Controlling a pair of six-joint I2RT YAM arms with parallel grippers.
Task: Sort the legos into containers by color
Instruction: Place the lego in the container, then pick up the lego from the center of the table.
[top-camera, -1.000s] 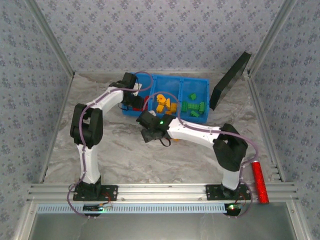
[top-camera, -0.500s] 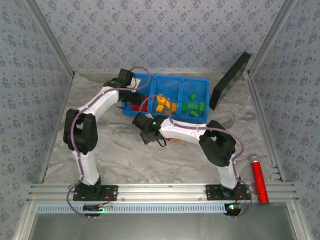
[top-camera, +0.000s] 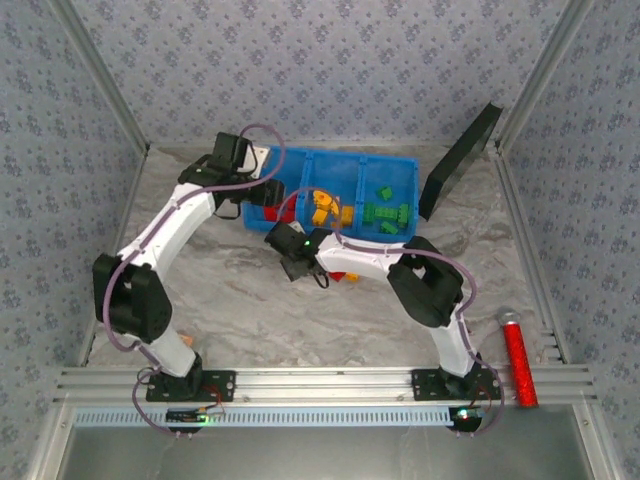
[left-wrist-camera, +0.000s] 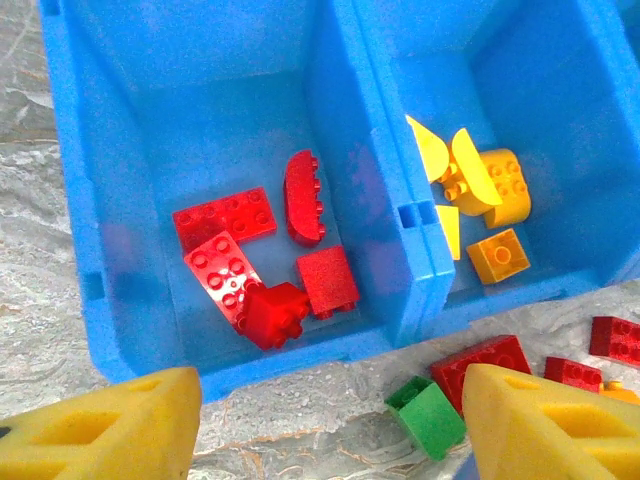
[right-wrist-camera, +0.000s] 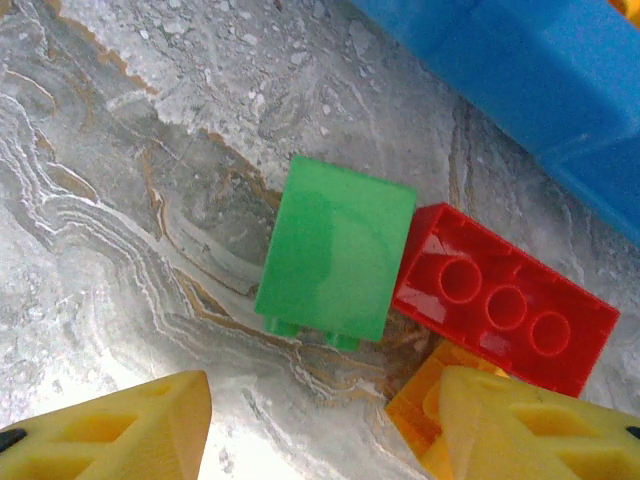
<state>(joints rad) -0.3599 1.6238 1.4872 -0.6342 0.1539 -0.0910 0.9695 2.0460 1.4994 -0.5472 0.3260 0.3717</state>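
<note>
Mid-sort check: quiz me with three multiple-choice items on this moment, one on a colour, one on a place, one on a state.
1. What colour are the legos in the left compartment of the blue bin?
A) green
B) yellow
C) red

2. In the right wrist view, where is the green brick?
A) on the table, beside a red brick
B) inside a compartment
C) clamped in a pincer

3. How is the left pincer?
A) shut on a lego
B) open, holding nothing
C) shut and empty

Answers:
1 C: the left wrist view shows red pieces there.
2 A: it lies on the marbled surface, outside the bin.
3 B: its yellow fingers stand wide apart with nothing between them.
</note>
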